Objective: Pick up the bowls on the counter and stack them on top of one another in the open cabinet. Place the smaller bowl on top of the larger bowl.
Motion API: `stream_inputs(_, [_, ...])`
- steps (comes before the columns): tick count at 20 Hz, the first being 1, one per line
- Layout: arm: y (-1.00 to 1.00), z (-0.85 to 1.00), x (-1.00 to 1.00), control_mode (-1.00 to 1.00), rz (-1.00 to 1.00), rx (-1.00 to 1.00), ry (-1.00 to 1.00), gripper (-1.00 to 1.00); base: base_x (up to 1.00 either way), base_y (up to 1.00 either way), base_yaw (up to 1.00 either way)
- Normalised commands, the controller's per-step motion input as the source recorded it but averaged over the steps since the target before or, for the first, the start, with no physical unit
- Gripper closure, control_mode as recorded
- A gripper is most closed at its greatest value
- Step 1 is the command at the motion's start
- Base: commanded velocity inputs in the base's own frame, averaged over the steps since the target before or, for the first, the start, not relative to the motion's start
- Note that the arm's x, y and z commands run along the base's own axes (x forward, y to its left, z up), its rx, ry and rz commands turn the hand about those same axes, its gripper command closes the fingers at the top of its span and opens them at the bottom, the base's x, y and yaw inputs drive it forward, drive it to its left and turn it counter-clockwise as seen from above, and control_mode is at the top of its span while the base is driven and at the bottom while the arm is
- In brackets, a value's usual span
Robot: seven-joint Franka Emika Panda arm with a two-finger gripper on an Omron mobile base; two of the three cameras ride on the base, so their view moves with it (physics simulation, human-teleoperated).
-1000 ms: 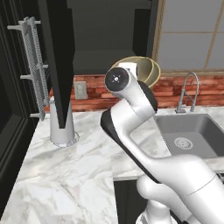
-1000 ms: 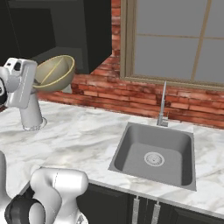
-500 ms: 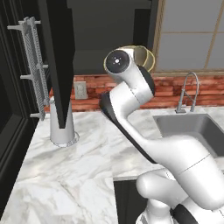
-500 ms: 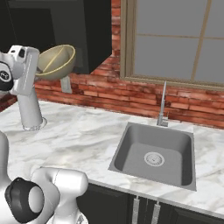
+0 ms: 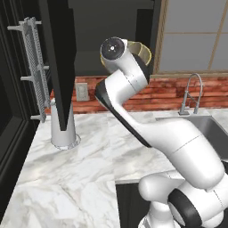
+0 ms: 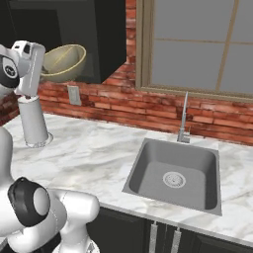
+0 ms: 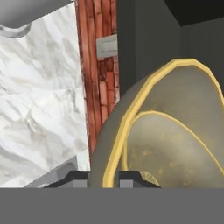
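Golden bowl (image 6: 63, 62) tilted, held by gripper in front of open cabinet (image 6: 106, 39).

A white marble-look table (image 5: 89, 169) with grey veins runs along a red brick wall (image 6: 123, 106). A tall pale grey canister (image 5: 62, 127) stands upright near its back left corner. To the right, a grey sink (image 6: 173, 173) is set into the surface, a slim faucet (image 6: 184, 118) rising behind it.
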Motion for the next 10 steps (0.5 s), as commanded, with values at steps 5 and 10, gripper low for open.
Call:
stream_inputs(5, [0.14,0.13,0.43,-1.0,0.03,0.0,0.0,1.0,0.0,0.0,0.0])
stream_inputs(10, [0.12,0.13,0.42,-1.0,0.02,0.0,0.0,1.0,0.0,0.0,0.0])
